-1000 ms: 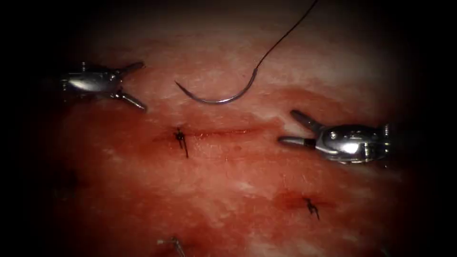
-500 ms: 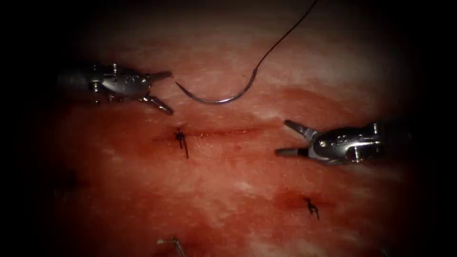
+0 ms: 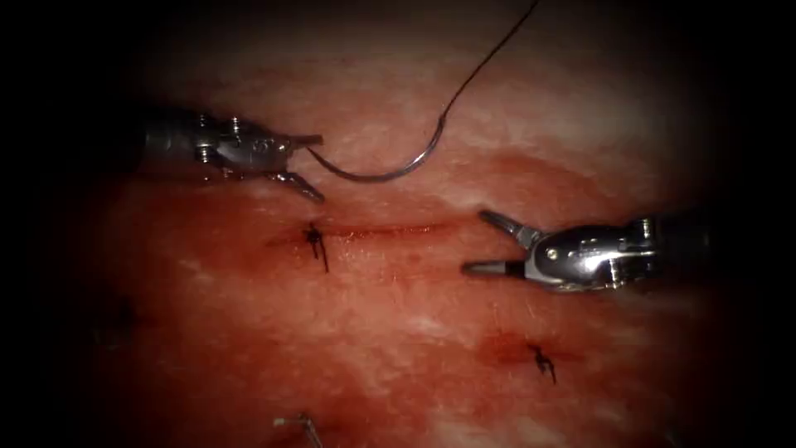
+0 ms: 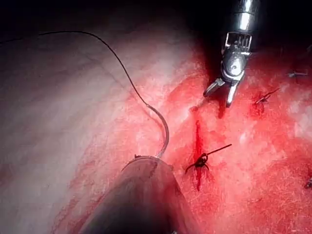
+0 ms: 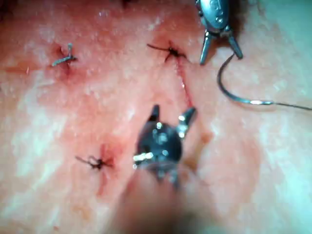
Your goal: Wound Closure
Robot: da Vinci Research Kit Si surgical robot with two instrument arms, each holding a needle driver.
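— Left side first?
— Left arm's silver needle driver (image 3: 313, 168): jaws spread wide, clamping nothing. Upper jaw right at the sharp point of the curved steel needle (image 3: 373, 177); touching or only just beside, cannot tell.

— And the needle itself?
— Lying free on the pink-red pork-belly tissue (image 3: 414, 332), above the narrow red cut (image 3: 381, 230), not in the tissue. Curve sagging toward the cut, both ends turned up. Thin dark thread (image 3: 481, 62) running from the blunt end up and away to the right, out past the upper edge.

— Right side?
— Right arm's silver needle driver (image 3: 474, 242): also splayed open, empty, hovering near the right end of the cut, well apart from the needle.

— Anything around or in the way?
— Small dark knotted stitch (image 3: 315, 242) across the left end of the cut, just below the left driver's lower jaw. Second dark knot (image 3: 543, 361) lower right, below the right driver, on its own reddened patch. Short pale cut end of thread (image 3: 303, 425) near the bottom edge. Red fluid (image 3: 249, 257) staining the tissue along and below the cut. Open tissue between the right driver and the needle.
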